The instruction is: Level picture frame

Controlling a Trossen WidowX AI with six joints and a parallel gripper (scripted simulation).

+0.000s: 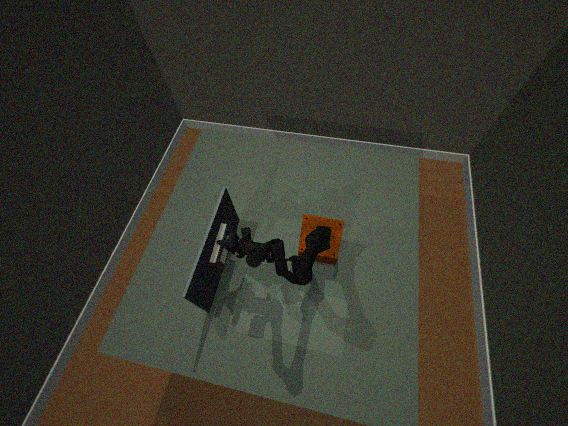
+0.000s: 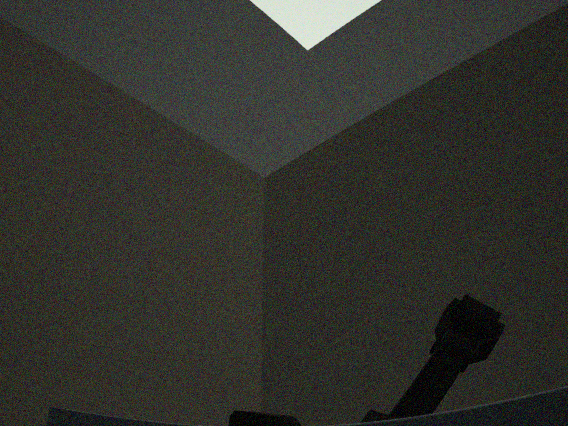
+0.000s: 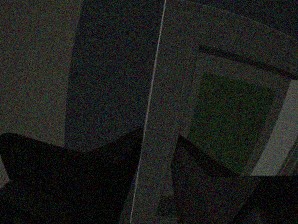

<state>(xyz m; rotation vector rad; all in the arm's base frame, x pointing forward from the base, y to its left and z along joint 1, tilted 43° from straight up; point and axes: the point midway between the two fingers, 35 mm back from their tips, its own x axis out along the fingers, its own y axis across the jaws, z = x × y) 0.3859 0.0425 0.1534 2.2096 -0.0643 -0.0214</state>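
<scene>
The picture frame (image 1: 215, 254) (image 3: 172, 65) shows in the top view as a small pale shape against the dark upright panel (image 1: 200, 282) (image 3: 115, 65). In the wrist view it is large and grey, with a dark green picture inside. My gripper (image 1: 220, 242) (image 3: 157, 136) is shut on the frame's side rail, which runs between the two black fingers in the wrist view. The rail leans in that view; whether the frame is level I cannot tell. The screw and the notched strip are hidden. Neither frame nor fingertips can be made out in the exterior view.
The arm reaches from the orange base plate (image 1: 306, 227) across the pale green mat (image 1: 375, 200) to the panel. Dark arm shadows fall on the mat. The exterior view shows mostly room walls, with a dark part of the arm (image 2: 470, 330) at lower right.
</scene>
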